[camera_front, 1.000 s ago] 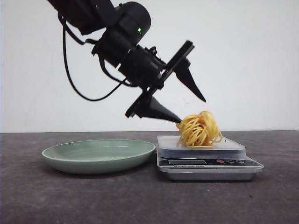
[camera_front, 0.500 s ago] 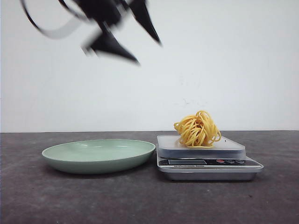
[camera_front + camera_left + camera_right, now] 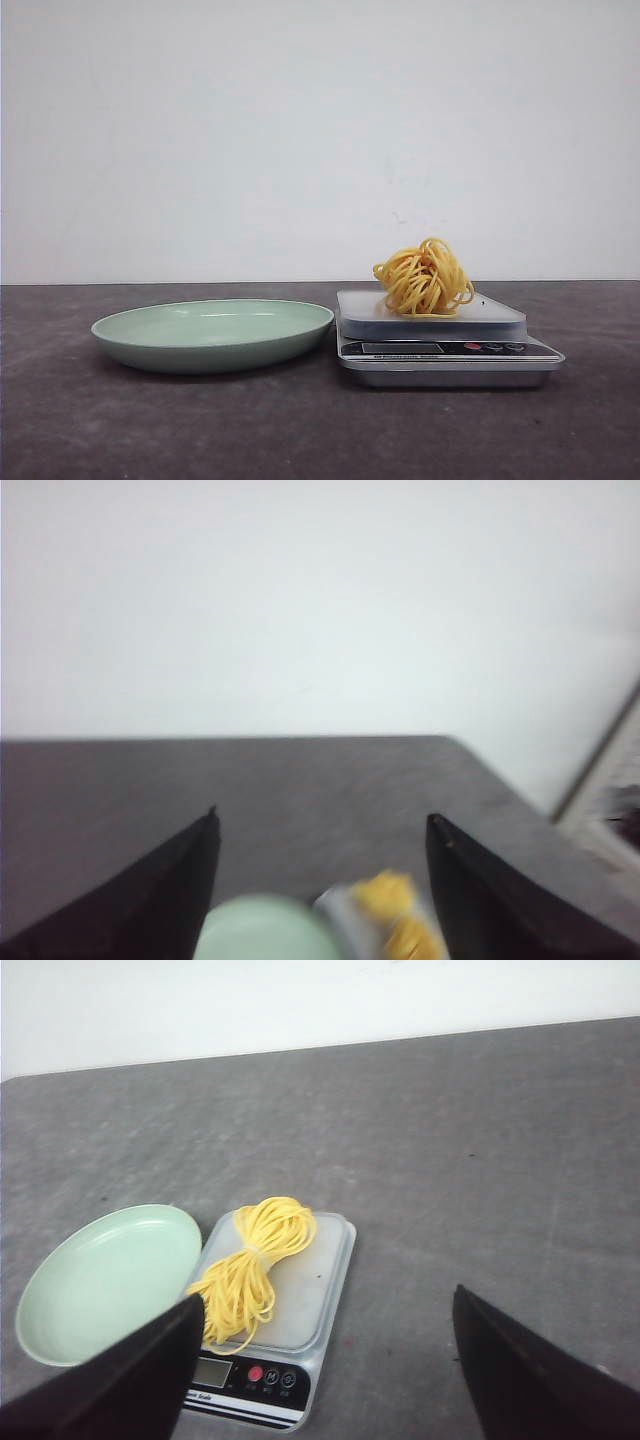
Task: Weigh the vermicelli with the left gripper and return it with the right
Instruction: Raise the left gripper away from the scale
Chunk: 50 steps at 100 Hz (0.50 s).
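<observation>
Gaping wide and empty, both the left tool point(image 3: 322, 825) and right tool point(image 3: 325, 1305), vermicelli point(image 3: 424, 277) on the scale point(image 3: 445, 345).

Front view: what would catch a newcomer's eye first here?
The yellow vermicelli nest sits alone on the scale, right of centre. Beside the scale, to its left, is an empty green plate. No arm shows in this view.

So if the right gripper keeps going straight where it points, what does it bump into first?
Probably the bare table just beside the scale; the open right gripper seems aimed slightly past the vermicelli, though depth is unclear.
</observation>
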### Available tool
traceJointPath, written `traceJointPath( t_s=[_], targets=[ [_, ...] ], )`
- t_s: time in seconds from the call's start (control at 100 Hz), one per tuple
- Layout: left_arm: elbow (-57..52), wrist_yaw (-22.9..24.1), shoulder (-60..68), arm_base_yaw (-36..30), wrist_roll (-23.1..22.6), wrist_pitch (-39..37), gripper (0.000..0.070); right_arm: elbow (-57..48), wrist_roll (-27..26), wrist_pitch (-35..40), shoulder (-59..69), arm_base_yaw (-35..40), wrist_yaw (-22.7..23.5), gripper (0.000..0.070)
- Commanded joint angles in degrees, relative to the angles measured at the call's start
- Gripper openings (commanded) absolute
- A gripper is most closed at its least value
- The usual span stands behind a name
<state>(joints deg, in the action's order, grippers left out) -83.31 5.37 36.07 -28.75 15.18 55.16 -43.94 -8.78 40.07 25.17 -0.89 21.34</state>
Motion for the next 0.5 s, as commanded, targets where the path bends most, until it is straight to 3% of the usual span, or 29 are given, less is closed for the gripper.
traceJointPath(
  t_s=[0.0, 0.31, 0.49],
  targets=[
    [-0.6, 2.9, -2.7, -0.3, -0.1, 6.2, 0.0382, -0.8, 0.5, -0.4, 0.2, 0.1, 0.3, 0.0482],
    [1.2, 10.0, -15.6, 0.0, 3.2, 22.8, 0.0382, -0.8, 0.3, -0.5, 0.2, 0.1, 1.8, 0.0481],
    [9.7, 9.5, -24.5, 2.4, 10.2, 22.2, 0.0382, -0.8, 0.3, -0.7, 0.2, 0.2, 1.8, 0.0481]
  ],
)
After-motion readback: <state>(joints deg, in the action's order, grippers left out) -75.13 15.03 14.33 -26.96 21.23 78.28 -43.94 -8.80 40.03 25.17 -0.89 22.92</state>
